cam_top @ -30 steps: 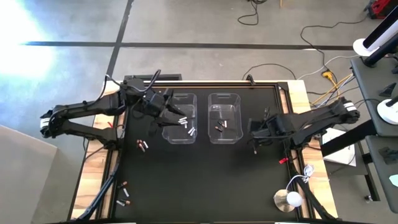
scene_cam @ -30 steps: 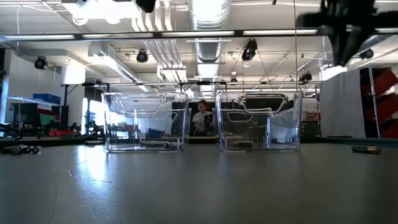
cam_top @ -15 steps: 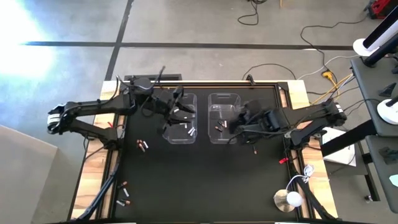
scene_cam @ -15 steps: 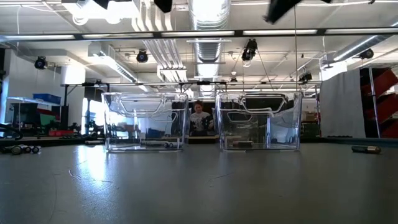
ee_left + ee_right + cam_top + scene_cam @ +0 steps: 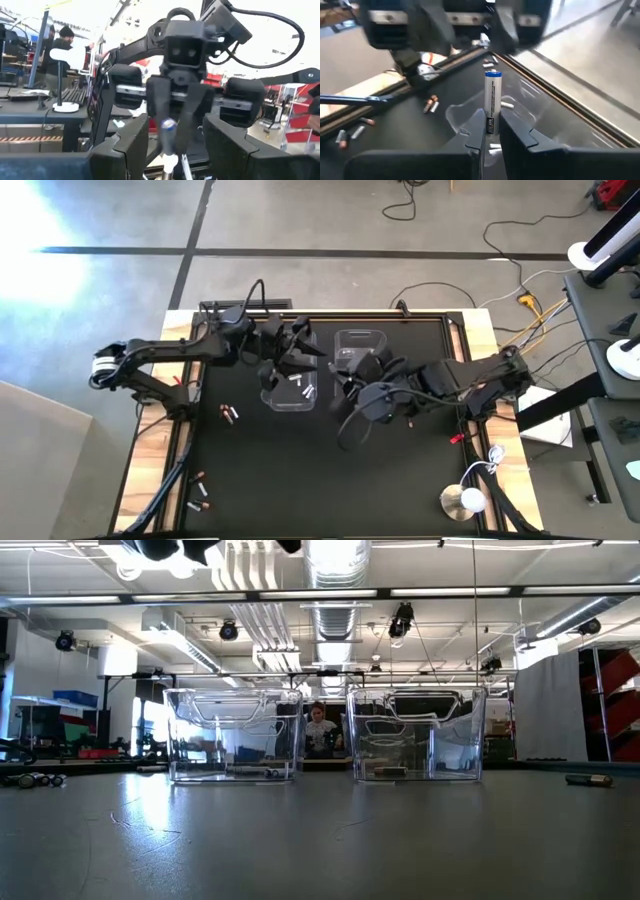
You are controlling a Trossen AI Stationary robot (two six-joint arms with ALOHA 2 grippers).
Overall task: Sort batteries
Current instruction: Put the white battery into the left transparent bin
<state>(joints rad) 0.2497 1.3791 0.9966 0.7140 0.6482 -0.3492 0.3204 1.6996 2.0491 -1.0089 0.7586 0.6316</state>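
**Pass the silver battery across cleanly**

Your right end effector (image 5: 492,121) is clamped on one silvery-white battery (image 5: 492,97), which stands upright between its fingers with the blue-tipped end clear above them. It hangs in the air over the gap between the two clear bins. The left bin (image 5: 272,392) already has pale batteries in it, and the right bin (image 5: 362,338) has darker ones. Your left end effector (image 5: 300,352) faces it from just beside, over the left bin, with its fingers apart and nothing between them.

This looks like a handover, or a drop into the left bin. If you hand over, bring the left fingers onto the free blue end, square to the battery's length. Close them fully before the right side lets go. If you drop, carry the battery well inside the left bin's rim and lower it first, since a round cell will roll.

More loose batteries (image 5: 230,413) wait on the desk (image 5: 330,480) near the left arm.
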